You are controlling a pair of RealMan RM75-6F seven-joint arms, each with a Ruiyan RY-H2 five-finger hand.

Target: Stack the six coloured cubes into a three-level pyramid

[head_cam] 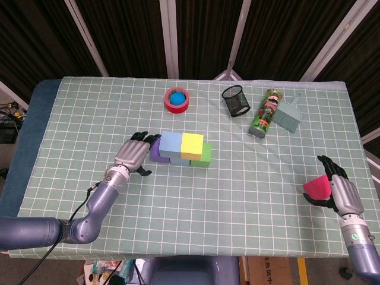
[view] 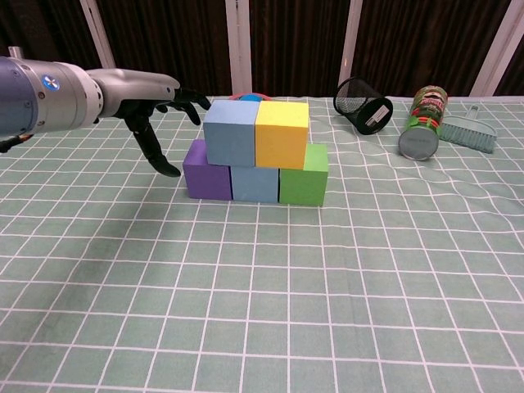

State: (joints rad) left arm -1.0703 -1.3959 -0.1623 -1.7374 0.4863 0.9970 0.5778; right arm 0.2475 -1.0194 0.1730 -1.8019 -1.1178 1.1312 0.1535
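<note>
The worktop [head_cam: 249,178] carries a five-cube stack [head_cam: 181,149] at frame centre. The left hand [head_cam: 132,154], fingers spread and empty, hovers just left of it. The right hand [head_cam: 338,191], lower right, grips the pink cube [head_cam: 317,187].

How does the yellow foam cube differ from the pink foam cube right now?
The yellow foam cube sits in the pyramid's second level, on the blue and green cubes; the pink foam cube is off at the table's right edge, not stacked. The yellow cube is untouched by any hand; the pink cube is held in the right hand. The yellow cube sits square; the pink one looks tilted. Both are plain single-colour cubes.
</note>
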